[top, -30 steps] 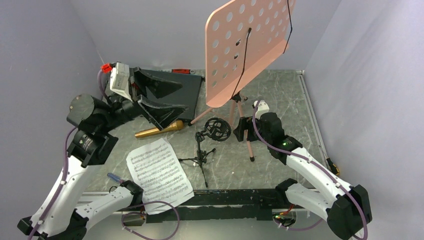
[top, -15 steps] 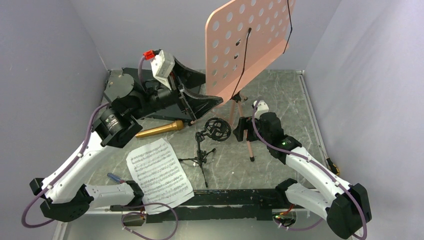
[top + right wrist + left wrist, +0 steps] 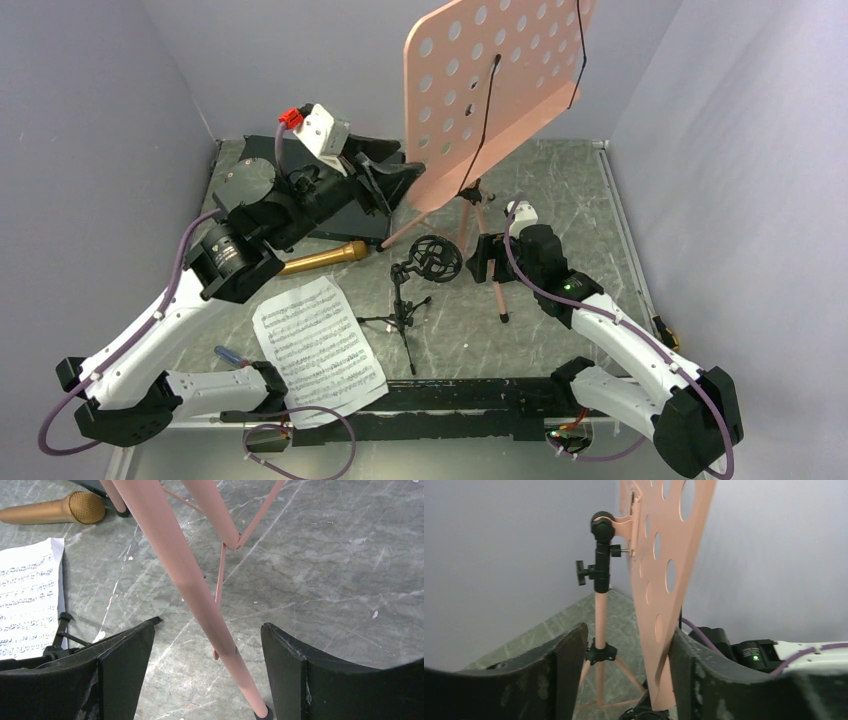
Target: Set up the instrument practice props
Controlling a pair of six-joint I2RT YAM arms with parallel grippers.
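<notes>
The pink perforated music stand (image 3: 490, 90) stands on its tripod at the back, its plate tilted. My left gripper (image 3: 392, 185) is raised at the plate's lower left edge. In the left wrist view the plate (image 3: 674, 545) hangs between the open jaws of that gripper (image 3: 629, 645), against the right finger, with a gap to the left one. My right gripper (image 3: 487, 262) is open and straddles a tripod leg (image 3: 170, 545) without touching it. The gold microphone (image 3: 320, 260) lies on the table. One sheet-music page (image 3: 320, 345) lies flat in front. The black mic stand (image 3: 410, 290) stands beside it.
A flat black box (image 3: 360, 225) lies at the back left, partly under my left arm. Grey walls close in on three sides. The stand's pole (image 3: 600, 610) and tripod legs spread over the marbled table between the arms.
My left arm has swung up and right from the black box to the plate's lower left edge, and its jaws have narrowed. The plate has shifted slightly left. The right arm has stayed still.
</notes>
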